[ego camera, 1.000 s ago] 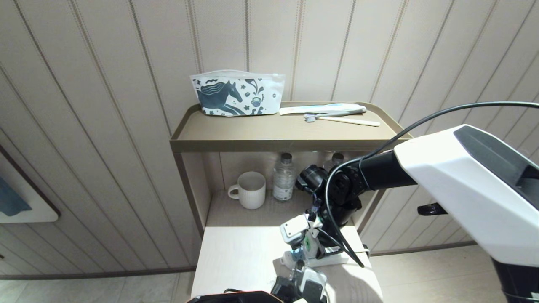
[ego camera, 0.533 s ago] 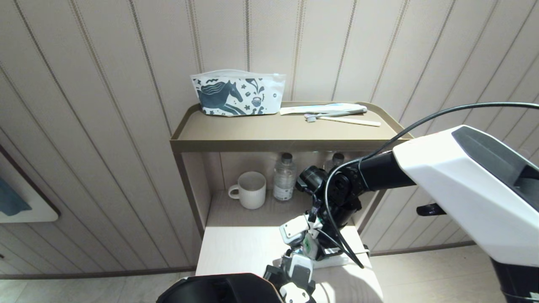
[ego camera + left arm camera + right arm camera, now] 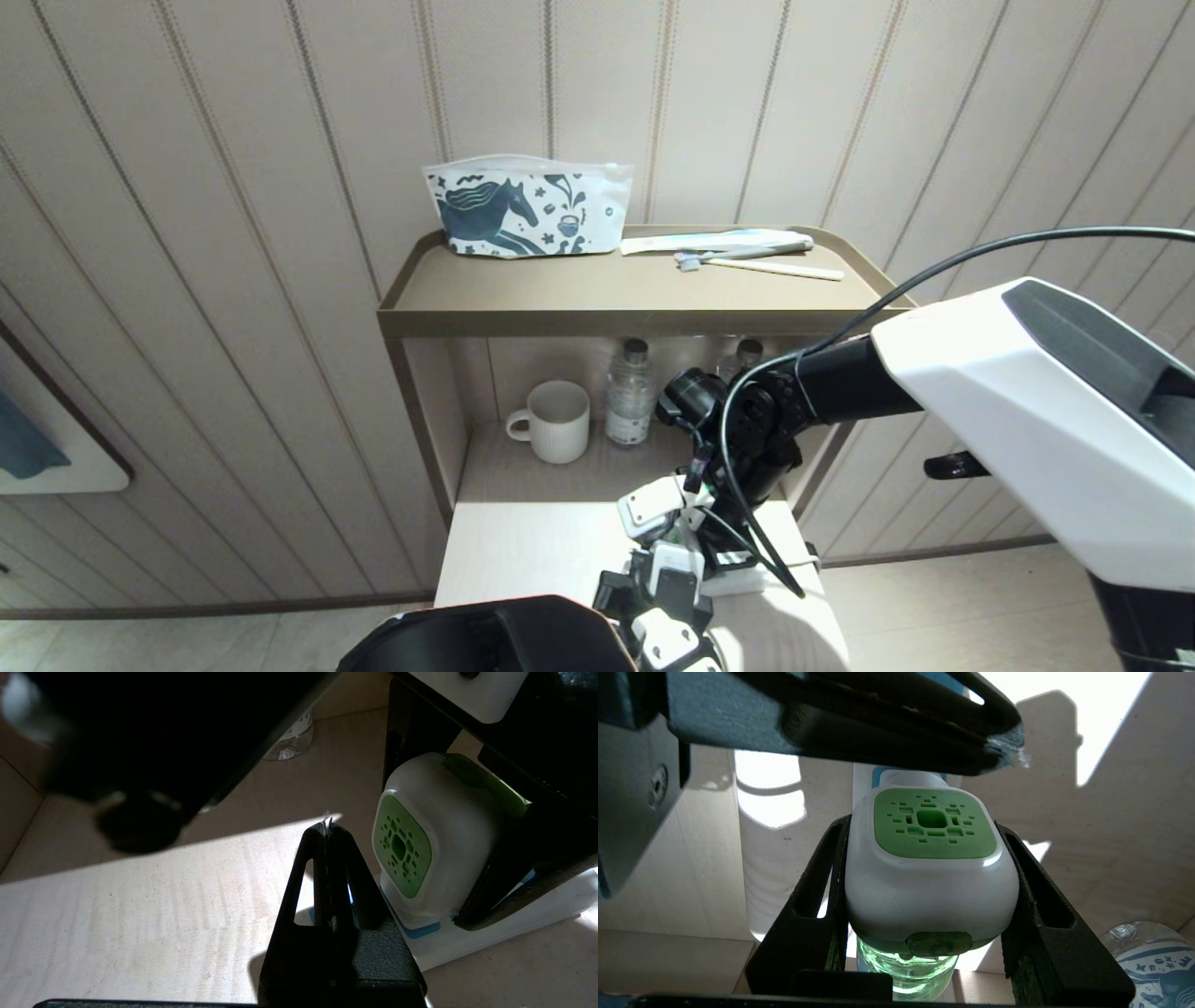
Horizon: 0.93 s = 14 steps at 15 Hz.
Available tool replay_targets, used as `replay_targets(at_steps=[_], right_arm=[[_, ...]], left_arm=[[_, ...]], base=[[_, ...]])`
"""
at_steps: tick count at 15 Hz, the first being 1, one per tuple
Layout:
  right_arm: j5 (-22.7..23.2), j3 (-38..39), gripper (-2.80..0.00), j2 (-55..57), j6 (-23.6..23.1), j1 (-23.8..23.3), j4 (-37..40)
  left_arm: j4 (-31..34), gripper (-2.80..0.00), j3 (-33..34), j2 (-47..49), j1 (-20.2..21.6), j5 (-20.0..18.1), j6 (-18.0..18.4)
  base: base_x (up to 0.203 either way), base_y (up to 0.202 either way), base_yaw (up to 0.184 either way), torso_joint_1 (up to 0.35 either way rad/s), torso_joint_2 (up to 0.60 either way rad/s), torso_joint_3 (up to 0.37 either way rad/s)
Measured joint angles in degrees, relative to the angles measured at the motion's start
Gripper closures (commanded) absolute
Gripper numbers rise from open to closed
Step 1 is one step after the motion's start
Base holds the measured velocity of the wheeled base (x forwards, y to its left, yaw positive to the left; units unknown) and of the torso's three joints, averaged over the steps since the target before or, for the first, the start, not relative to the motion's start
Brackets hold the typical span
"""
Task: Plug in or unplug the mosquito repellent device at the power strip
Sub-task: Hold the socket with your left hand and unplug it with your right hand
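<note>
Head view: no brand or readable writing is made out; a horse print is seen on the pouch [image 3: 527,207] on the top shelf [image 3: 616,303], with a toothbrush [image 3: 761,265] beside it; a white mug [image 3: 553,421] and a water bottle [image 3: 627,393] are stood on the lower shelf, its label too small to read; the right gripper [image 3: 680,541] is reached down to the power strip [image 3: 747,580] on the light wooden table [image 3: 523,560]; the left gripper [image 3: 665,588] is placed just in front of it; the device itself is mostly hidden here.

Left wrist view: the left gripper [image 3: 328,828] is seen with its fingers pressed together, nothing between them, tip just beside the mosquito repellent device [image 3: 430,840]; the device is seated on a light-blue socket face of the power strip [image 3: 514,924], at its near end; green vented face is turned toward the left gripper.

Right wrist view: the right gripper [image 3: 931,886] is clamped on the mosquito repellent device [image 3: 931,877], one finger on each white side; the long axis runs from green bottle through white head, along the fingers; a patterned label on a bottle [image 3: 1153,961] cannot be read.
</note>
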Motion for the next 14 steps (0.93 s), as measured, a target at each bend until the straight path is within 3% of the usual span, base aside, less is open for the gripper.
replay_targets(at_steps=[7, 14], right_arm=[[-0.01, -0.15, 0.00, 0.13, -0.01, -0.07, 0.02], [1.03, -0.48, 0.00, 0.68, 0.52, -0.30, -0.09]], left_arm=[[-0.04, 0.00, -2.40, 3.25, -3.16, 0.30, 0.28], [-0.04, 0.00, 0.38, 3.06, -4.35, -0.33, 0.16]], base=[[0.000, 0.000, 0.000, 0.000, 0.00, 0.000], [0.000, 0.000, 0.000, 0.000, 0.00, 0.000]])
